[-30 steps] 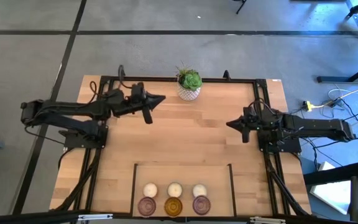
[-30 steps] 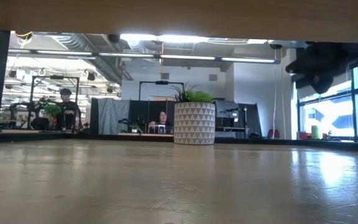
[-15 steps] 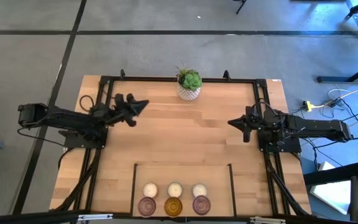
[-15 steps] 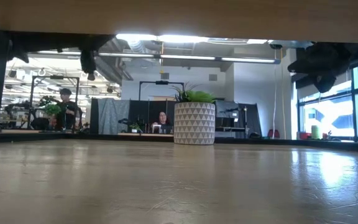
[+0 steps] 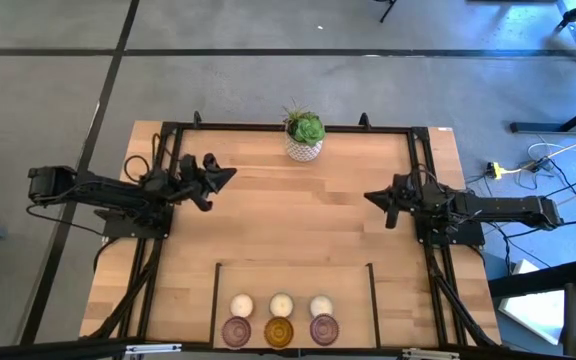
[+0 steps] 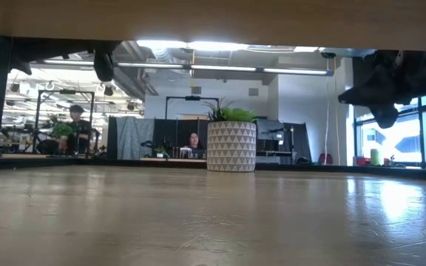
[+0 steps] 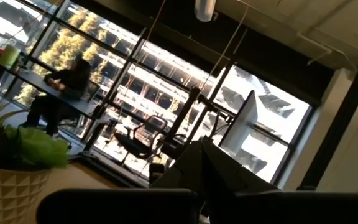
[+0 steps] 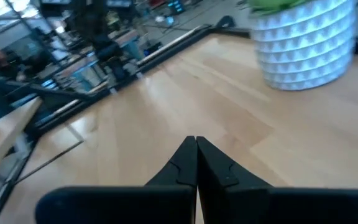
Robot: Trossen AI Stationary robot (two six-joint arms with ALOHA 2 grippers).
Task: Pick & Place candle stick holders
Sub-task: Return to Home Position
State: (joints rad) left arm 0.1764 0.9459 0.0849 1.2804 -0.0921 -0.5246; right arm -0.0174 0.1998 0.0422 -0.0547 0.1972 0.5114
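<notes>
Six small round candle stick holders stand in two rows at the table's near edge: three cream-white ones (image 5: 280,304) behind, two purplish-pink glass ones (image 5: 236,330) (image 5: 324,328) and an amber one (image 5: 279,331) in front. My left gripper (image 5: 230,175) is shut and empty above the table's far left; in its wrist view the fingers (image 7: 205,163) meet. My right gripper (image 5: 370,197) is shut and empty at the right; its fingertips (image 8: 196,144) are closed together above bare wood. Both are far from the holders.
A green plant in a white patterned pot (image 5: 305,138) stands at the middle of the far edge; it also shows in the low view (image 6: 231,145). A thin rectangular outline (image 5: 294,266) frames the holders. People sit in the room beyond the table.
My left gripper has drawn back toward the table's left edge, its arm folding in, and has lowered, its camera tipping up toward the room. My right gripper has stayed roughly in place. The holders have not moved.
</notes>
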